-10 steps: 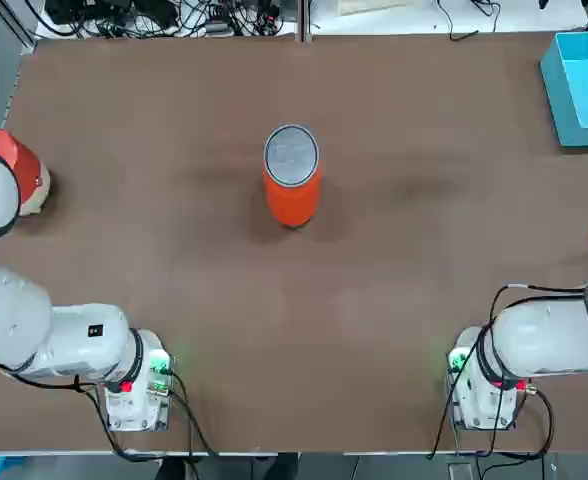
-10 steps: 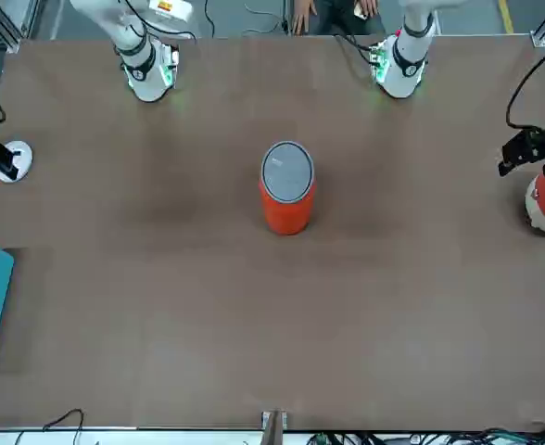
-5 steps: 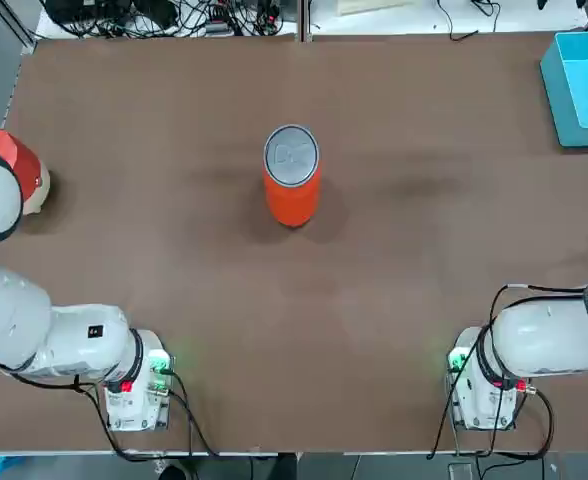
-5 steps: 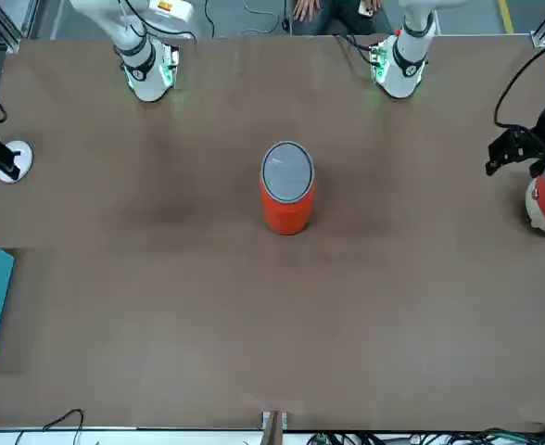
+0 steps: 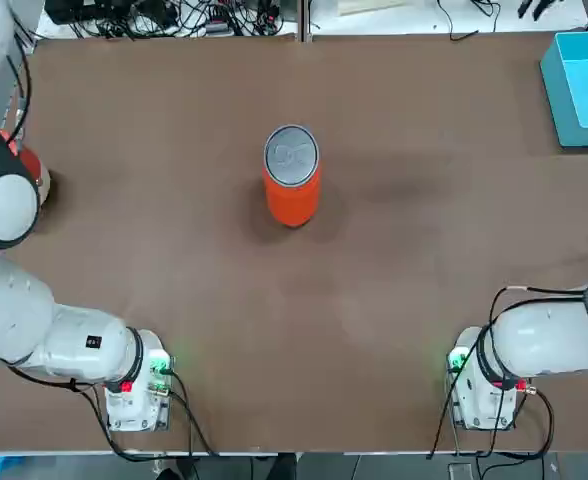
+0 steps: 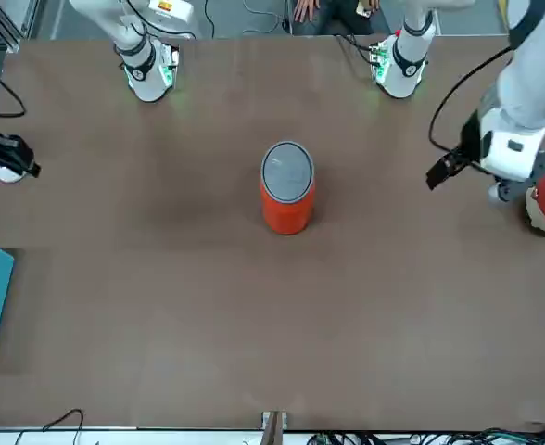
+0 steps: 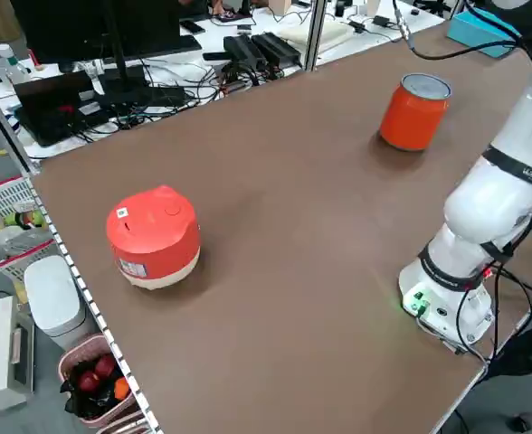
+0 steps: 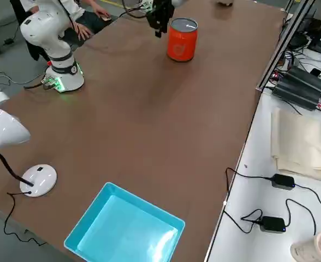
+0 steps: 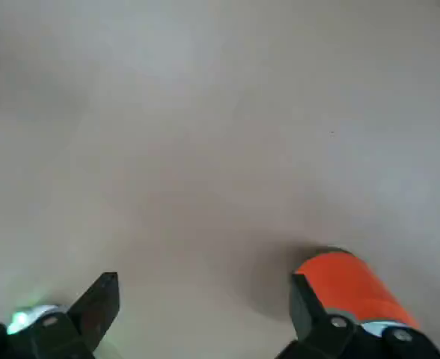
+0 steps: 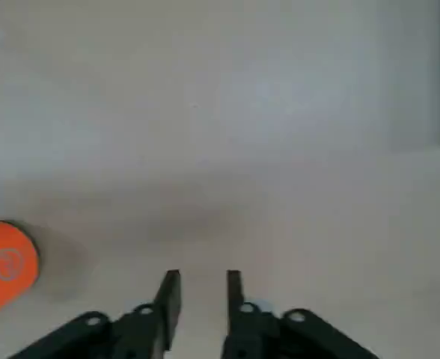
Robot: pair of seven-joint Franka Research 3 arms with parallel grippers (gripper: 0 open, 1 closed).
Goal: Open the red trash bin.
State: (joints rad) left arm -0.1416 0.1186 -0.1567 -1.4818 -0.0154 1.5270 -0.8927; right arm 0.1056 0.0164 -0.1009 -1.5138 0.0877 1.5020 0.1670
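The red trash bin [image 5: 291,190] stands upright in the middle of the table, its silver-grey lid [image 6: 286,171] flat and closed. It also shows as the red trash bin [image 7: 413,113] and the red trash bin [image 8: 182,39] in the side views. My left gripper [image 6: 442,172] hangs in the air out to the bin's left, well apart from it. Its fingers [image 9: 100,299] are spread wide and hold nothing, with the bin [image 9: 349,289] low beside one of them. My right gripper [image 10: 201,288] hovers at the table's right side, with a narrow gap between its fingers, far from the bin [image 10: 1,269].
A red-and-white rounded object [image 7: 153,237] sits at the table's left edge. A light blue box [image 5: 584,85] stands at the far right corner. A white round-based stand [image 8: 37,179] is at the right edge. Cables and devices lie beyond the far edge.
My left arm has swung away from the red-and-white object toward the middle of the table, carrying its gripper nearer the bin. The bin and its lid have not moved.
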